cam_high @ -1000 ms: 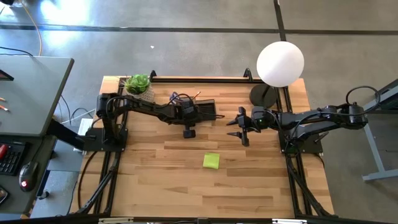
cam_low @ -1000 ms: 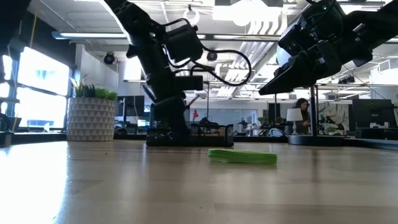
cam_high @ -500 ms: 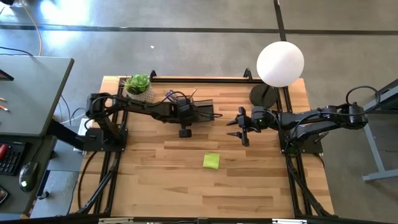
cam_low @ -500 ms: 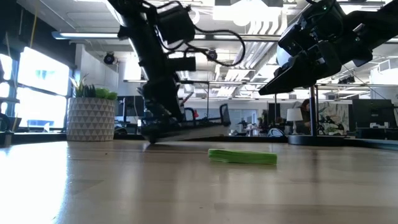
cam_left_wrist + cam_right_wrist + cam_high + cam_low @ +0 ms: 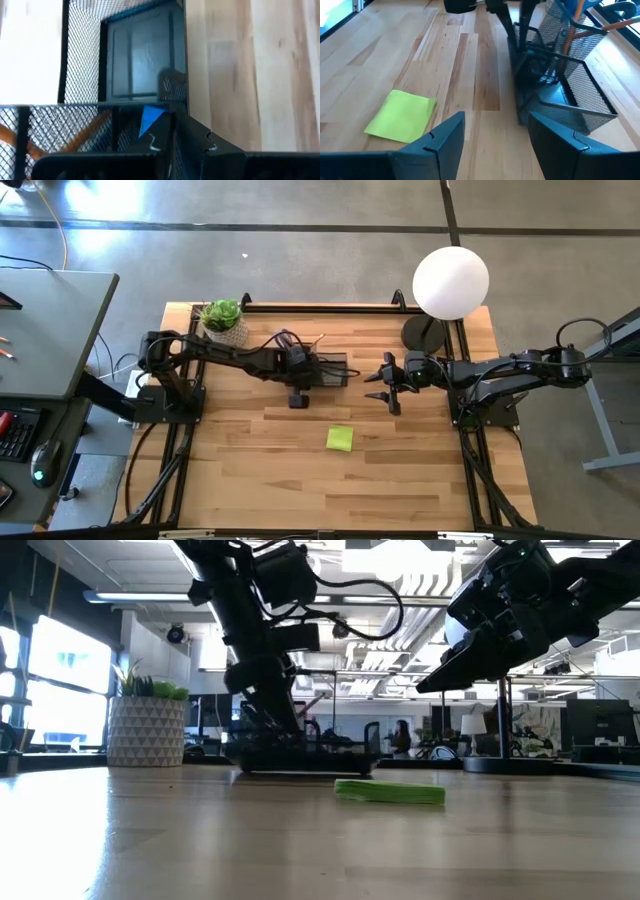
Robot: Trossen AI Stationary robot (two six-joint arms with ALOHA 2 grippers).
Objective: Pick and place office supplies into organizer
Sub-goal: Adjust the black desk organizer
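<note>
The black mesh organizer (image 5: 322, 366) stands at the table's far middle, with orange pencils (image 5: 85, 134) and a small blue piece (image 5: 150, 118) inside it. My left gripper (image 5: 300, 380) is shut on its wall. In the low view the organizer (image 5: 305, 752) looks level; whether it rests on the table, I cannot tell. The yellow-green sticky note pad (image 5: 339, 439) lies flat on the wood nearer the front. My right gripper (image 5: 386, 386) hovers open to the right of the organizer, above the table, with nothing between its fingers (image 5: 445, 135). My left gripper has a mesh wall of the organizer (image 5: 173, 125) between its two fingers, one finger inside a compartment and one outside. It is the wall toward the table's near edge, at the organizer's left part. The fingers (image 5: 207, 147) slant down from the table's left.
A potted green plant (image 5: 222, 318) stands at the far left corner. A lamp with a white globe (image 5: 450, 282) and a black round base (image 5: 422, 332) stands at the far right. Bare wood lies around and in front of the pad.
My left gripper has risen and drawn toward the table's near edge, staying shut on the organizer. The organizer tipped for a moment with its right end up, and now stands level again, a little nearer the front than before.
</note>
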